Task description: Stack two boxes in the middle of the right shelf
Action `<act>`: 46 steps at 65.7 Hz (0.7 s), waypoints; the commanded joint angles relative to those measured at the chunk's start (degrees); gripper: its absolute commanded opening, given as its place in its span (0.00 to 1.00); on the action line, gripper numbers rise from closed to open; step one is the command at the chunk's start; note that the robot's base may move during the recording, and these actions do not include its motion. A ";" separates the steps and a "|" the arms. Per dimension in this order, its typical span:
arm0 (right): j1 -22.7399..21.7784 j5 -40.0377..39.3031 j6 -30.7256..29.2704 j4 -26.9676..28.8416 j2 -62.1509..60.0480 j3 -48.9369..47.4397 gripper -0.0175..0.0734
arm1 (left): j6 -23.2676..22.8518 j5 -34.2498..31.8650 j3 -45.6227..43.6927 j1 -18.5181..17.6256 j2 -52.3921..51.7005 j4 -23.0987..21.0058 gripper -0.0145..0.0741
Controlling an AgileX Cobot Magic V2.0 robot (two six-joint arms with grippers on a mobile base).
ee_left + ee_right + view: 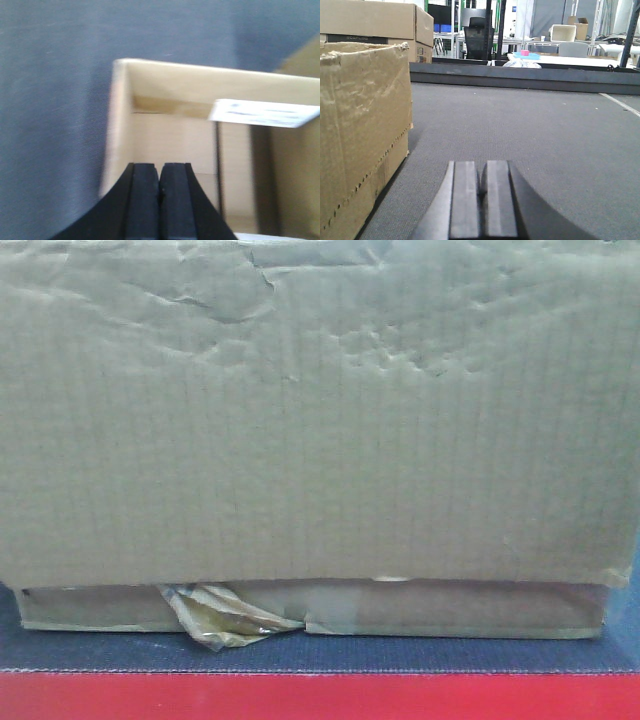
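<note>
No text can be read in any view. Left wrist view: a white label is carried at the right side of an open cardboard box; its printed lines are blurred beyond reading. Right wrist view: faint lettering is borne on a dark band across a far box; it cannot be made out.

We see the box as matt brown corrugated cardboard, ribbed, dented and puckered toward 12 o'clock; the tape tuft at 7 o'clock is glossy, crinkled, yellowish film. The covering beneath looks like matt, fine-woven dark blue cloth. The left pincer and right pincer are smooth matt black, with a white paper label at 3 o'clock in the left wrist view.
</note>
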 commanded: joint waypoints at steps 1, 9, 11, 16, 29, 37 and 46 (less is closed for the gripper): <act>0.07 -1.39 -0.33 -0.44 -0.17 0.01 0.01 | 0.92 0.40 -0.74 0.45 0.23 0.27 0.11; 0.07 -1.39 -0.33 -0.44 -0.17 0.01 0.01 | 3.84 0.29 -0.74 0.45 1.23 0.52 0.35; 0.07 -1.39 -0.33 -0.44 -0.17 0.01 0.01 | 3.93 0.29 -0.74 0.45 1.70 0.52 0.41; 0.07 -1.39 -0.33 -0.44 -0.17 0.01 0.01 | 3.93 0.18 -0.74 0.45 3.31 0.64 0.53; 0.07 -1.39 -0.33 -0.44 -0.17 0.01 0.01 | 4.94 -0.50 -1.01 0.55 9.21 1.55 0.56; 0.07 -1.39 -0.33 -0.44 -0.17 0.01 0.01 | 5.18 -0.64 -1.99 0.55 12.44 1.14 0.56; 0.07 -1.39 -0.33 -0.44 -0.17 0.01 0.01 | 5.18 -0.74 -3.05 0.55 14.72 0.74 0.55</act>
